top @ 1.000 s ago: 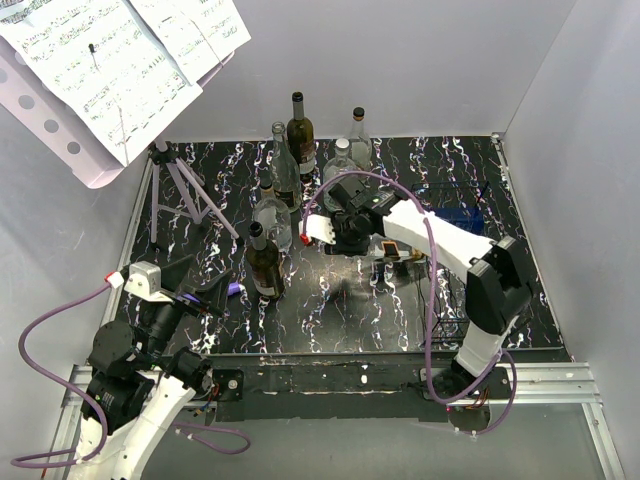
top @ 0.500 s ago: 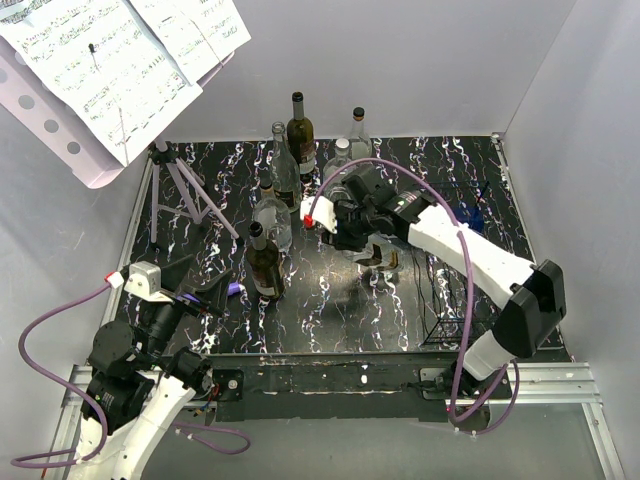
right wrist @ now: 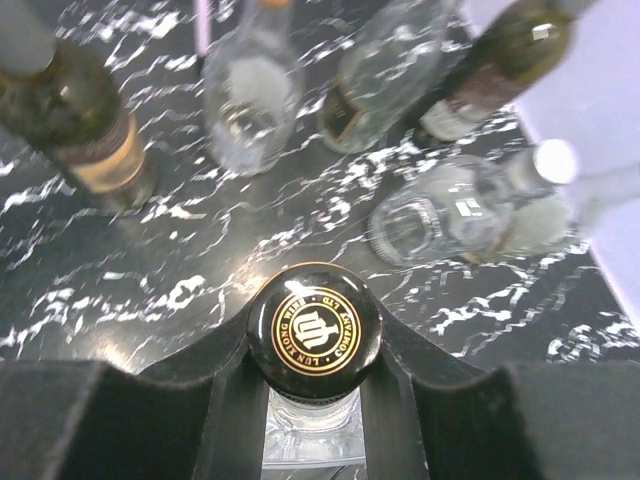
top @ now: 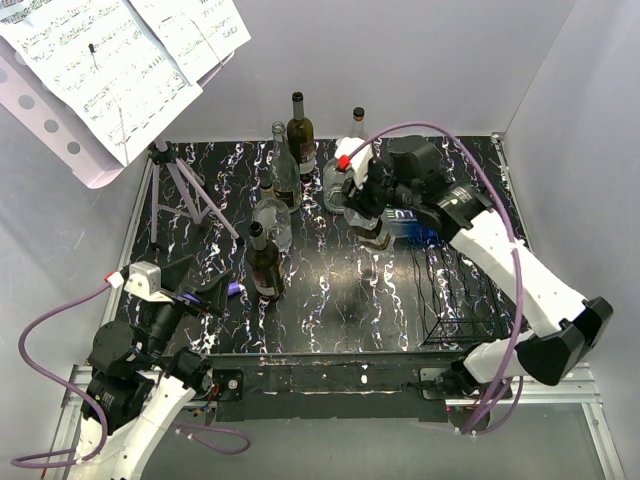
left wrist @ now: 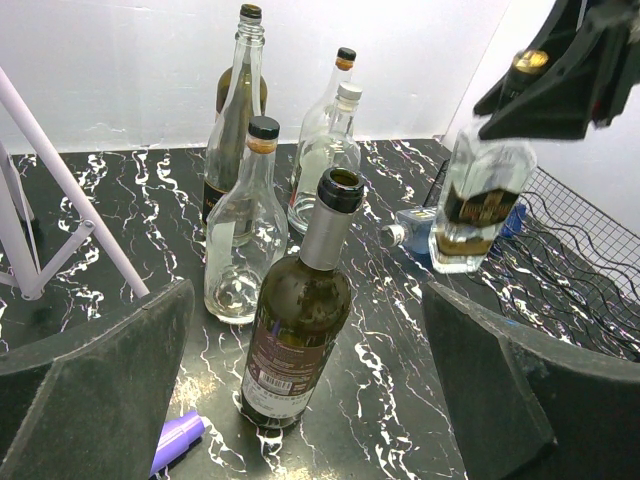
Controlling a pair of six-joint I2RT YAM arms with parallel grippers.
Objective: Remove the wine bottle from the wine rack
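My right gripper [top: 372, 203] is shut on the neck of a clear square wine bottle [left wrist: 478, 200] with a dark label and a black gold-printed cap [right wrist: 315, 329]. The bottle hangs upright, left of the black wire wine rack [top: 455, 300], out of the rack and near the back group of bottles. Its base is well above the table. In the right wrist view the fingers [right wrist: 225, 400] clamp just under the cap. The rack also shows at the right of the left wrist view [left wrist: 585, 255]. My left gripper [top: 205, 295] is open and empty at the near left.
A dark green bottle [top: 264, 265] stands mid-left, close before my left gripper [left wrist: 310, 400]. Several clear and dark bottles [top: 285, 165] stand at the back. A purple music stand [top: 190, 195] is at the left, a purple marker [left wrist: 178, 440] by it, and a blue object [top: 425, 228] behind the held bottle.
My right arm has stretched out and carried the bottle from the table's middle upward, turning it upright. The left arm has not moved.
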